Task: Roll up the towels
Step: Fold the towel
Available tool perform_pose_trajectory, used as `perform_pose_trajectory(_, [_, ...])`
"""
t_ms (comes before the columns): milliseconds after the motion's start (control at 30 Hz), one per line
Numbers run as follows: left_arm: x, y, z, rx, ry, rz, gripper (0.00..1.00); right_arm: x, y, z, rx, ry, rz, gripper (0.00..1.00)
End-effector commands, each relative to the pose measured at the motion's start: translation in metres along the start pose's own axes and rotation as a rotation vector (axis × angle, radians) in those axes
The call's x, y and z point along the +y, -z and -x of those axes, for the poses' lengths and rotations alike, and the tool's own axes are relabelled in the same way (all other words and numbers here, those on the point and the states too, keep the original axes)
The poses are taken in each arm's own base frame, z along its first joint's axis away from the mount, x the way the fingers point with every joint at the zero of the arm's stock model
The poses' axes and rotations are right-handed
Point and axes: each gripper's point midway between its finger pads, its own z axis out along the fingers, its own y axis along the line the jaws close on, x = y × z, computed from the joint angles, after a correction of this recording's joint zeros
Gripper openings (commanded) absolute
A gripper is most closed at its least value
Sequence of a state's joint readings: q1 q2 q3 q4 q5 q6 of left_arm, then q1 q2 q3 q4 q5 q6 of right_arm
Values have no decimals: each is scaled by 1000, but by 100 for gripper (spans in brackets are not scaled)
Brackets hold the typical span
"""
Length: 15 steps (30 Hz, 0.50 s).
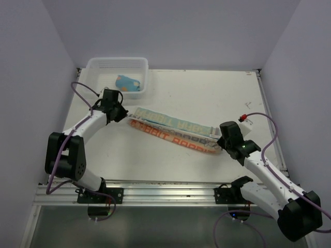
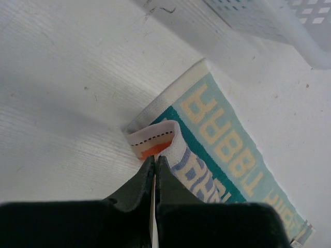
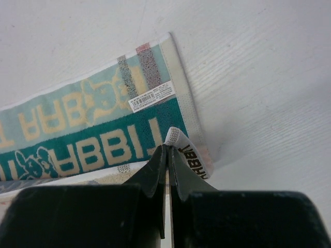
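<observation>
Your left arm [image 1: 85, 125] and right arm [image 1: 266, 175]: white shells, chunky black joints, a lilac cable [image 1: 81, 89] looping off each.

cream towel [image 1: 173, 132], orange band [image 1: 178, 140]: "RABBIT" repeated, orange letters
teal band [image 3: 93, 151]: "RABBIT", cream letters, upside down in right wrist view
pale band [image 2: 222, 129]: "BBIT" readable
folded corner [image 3: 194, 156]: "BBIT", dark letters
barcode sticker [image 3: 151, 96]: digits too small to read
</observation>
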<state>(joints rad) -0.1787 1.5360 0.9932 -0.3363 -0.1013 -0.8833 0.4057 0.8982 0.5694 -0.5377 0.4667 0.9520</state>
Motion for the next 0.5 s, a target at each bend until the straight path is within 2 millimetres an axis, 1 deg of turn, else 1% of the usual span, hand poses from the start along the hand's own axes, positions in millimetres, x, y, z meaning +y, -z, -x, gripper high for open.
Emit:
perform_pose_trajectory(0, [-6, -1, 23, -82, 20, 22, 0, -1, -1, 26, -108, -30, -51, 0])
perform_pose_trajectory(67, [-5, -4, 23, -76, 12, 33, 0, -3, -3, 28, -123, -25, -65, 0])
perform_pose_trajectory(100, [-9, -4, 27, -84, 11, 26, 0, -3, -4, 29, -128, -26, -67, 0])
perform_pose_trajectory(167, [-11, -7, 26, -76, 2, 31, 0, -3, -7, 30, -133, -24, -78, 0])
perform_pose_trajectory(200, [-14, -8, 29, -80, -1, 27, 0, 0, -8, 31, -140, -28, -72, 0])
perform_pose_trajectory(267, [-15, -11, 28, -72, -10, 37, 0, 0, -11, 31, -141, -29, -80, 0])
perform_pose_trajectory(300, [-17, -12, 30, -73, -10, 36, 0, 3, -11, 34, -152, -35, -72, 0])
perform_pose_trajectory(467, [-16, -17, 33, -79, -23, 60, 0, 10, -17, 37, -159, -27, -78, 0])
